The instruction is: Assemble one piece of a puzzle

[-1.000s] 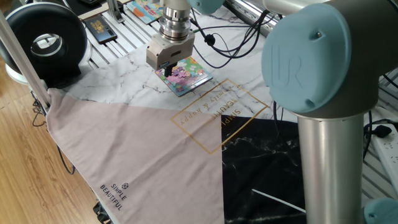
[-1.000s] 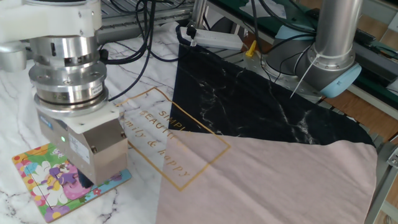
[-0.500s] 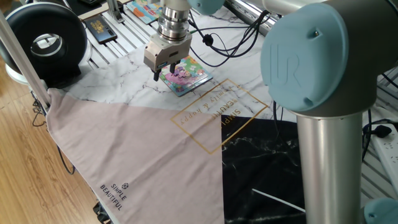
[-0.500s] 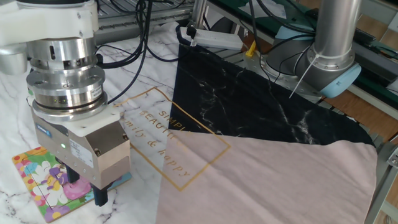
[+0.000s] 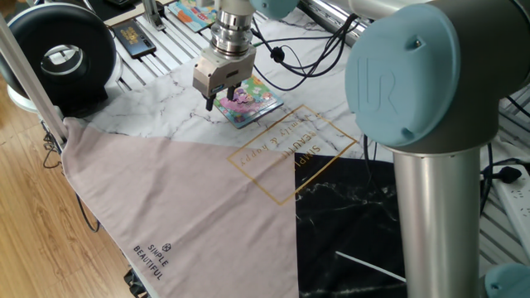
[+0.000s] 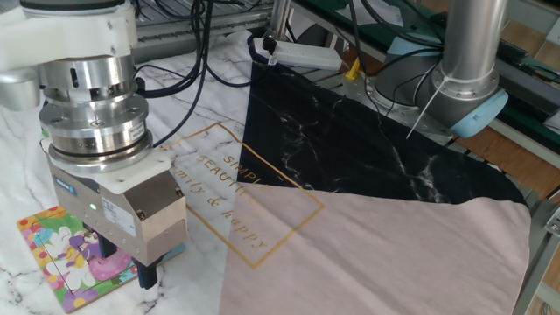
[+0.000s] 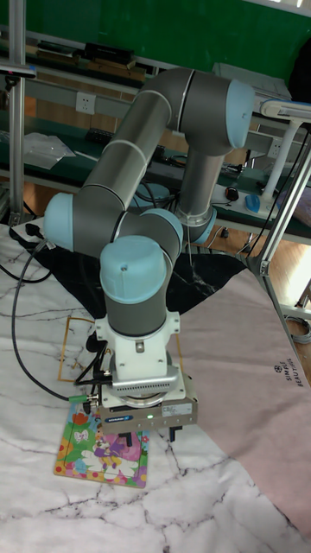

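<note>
Puzzle (image 6: pixel 66 252) lies flat on the marble-patterned worktop (image 6: pixel 22 284), near its edge in the other fixed view, just left of the gold-lettered square printed on the mat. Purple-violet colour shows in the picture's middle, so the piece (image 6: pixel 87 251) appears seated in the board, though its knobbed outline is too small to confirm. Directly above hangs the gripper (image 6: pixel 124 265), fingers parted and gripping nothing, tips just clear of the board's near edge. By my judgement the insertion is done; what remains is lifting the arm away and perhaps checking the piece sits flush.
</note>
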Controlling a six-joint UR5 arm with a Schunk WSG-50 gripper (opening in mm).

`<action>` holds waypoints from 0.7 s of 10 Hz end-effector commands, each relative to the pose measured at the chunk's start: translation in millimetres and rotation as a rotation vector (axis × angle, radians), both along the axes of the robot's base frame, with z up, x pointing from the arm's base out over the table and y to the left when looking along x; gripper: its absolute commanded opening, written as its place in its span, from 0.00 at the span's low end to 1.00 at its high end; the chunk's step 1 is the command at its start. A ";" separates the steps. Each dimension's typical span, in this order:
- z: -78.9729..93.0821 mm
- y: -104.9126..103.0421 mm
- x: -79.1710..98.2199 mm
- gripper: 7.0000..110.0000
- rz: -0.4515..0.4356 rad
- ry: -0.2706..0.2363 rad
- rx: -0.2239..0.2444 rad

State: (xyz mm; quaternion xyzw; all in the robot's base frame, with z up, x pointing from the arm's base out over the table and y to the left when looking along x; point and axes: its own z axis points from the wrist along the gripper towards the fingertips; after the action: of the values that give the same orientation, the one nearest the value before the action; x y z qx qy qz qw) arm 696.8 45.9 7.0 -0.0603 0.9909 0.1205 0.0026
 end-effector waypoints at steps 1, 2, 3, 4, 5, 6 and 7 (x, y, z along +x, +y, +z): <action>-0.4 0.7 -0.6 0.57 0.007 0.009 0.008; -1.1 -0.8 -0.8 0.57 0.009 0.010 0.002; -2.1 -2.3 0.3 0.57 0.012 0.006 -0.004; -2.8 -0.7 2.1 0.57 0.013 0.001 0.002; -3.2 -0.4 2.4 0.57 0.016 0.001 0.003; -3.4 -0.4 2.9 0.57 0.017 -0.001 0.003; -3.4 -0.4 3.3 0.57 0.018 -0.003 0.003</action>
State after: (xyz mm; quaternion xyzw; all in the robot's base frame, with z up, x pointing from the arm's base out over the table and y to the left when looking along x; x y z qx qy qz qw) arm 697.6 44.3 2.6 -0.0702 0.9906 0.1171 -0.0003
